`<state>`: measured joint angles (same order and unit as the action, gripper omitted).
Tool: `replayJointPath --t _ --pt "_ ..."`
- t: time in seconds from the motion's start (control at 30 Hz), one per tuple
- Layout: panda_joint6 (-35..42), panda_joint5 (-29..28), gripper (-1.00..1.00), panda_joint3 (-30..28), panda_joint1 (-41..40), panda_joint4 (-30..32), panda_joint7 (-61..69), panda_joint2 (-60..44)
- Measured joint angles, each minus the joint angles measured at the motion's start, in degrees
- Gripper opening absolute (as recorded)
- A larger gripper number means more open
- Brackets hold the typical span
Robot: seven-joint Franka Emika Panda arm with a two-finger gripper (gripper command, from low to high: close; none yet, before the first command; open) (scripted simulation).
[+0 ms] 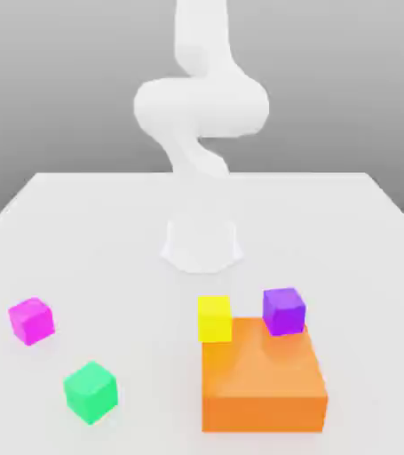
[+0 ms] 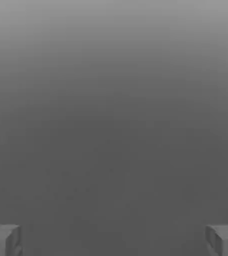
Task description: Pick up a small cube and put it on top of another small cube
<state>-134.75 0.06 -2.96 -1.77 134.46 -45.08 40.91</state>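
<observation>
The small cube (image 1: 32, 321), bright magenta-pink, rests on the white table near the exterior view's left. Another small cube (image 1: 214, 318), bright yellow, stands near the middle, touching the far left corner of a big orange block. In the hand view my gripper (image 2: 114, 240) is open: its two grey fingertips (image 2: 3, 240) stand far apart with nothing between them, facing a plain grey backdrop. The white arm (image 1: 201, 115) rises from its base at the back of the table.
A large orange block (image 1: 263, 382) sits at the front right of the exterior view. A darker purple cube (image 1: 283, 311) stands at its far edge. A green cube (image 1: 91, 392) lies front left. The white table (image 1: 107, 231) spreads around them.
</observation>
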Motion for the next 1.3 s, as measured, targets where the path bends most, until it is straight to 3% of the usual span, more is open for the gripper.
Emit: replayJointPath --t 0.67,0.77,0.93,0.97,1.17,1.3 --pt "-25.18 5.18 0.0 -23.97 -17.78 22.19 9.81 -42.24" --pt "-29.03 10.71 0.0 -21.81 -20.47 22.6 14.24 -48.11" --pt "-35.63 21.55 0.0 -10.57 -29.36 20.71 22.44 -57.07" --pt "-36.69 22.67 -1.0 -8.53 -31.14 20.42 23.29 -58.39" --pt "-37.16 23.17 -1.0 -7.51 -32.04 20.27 23.65 -59.05" --pt "-33.63 17.04 -1.0 -13.15 -27.8 21.44 19.05 -54.23"
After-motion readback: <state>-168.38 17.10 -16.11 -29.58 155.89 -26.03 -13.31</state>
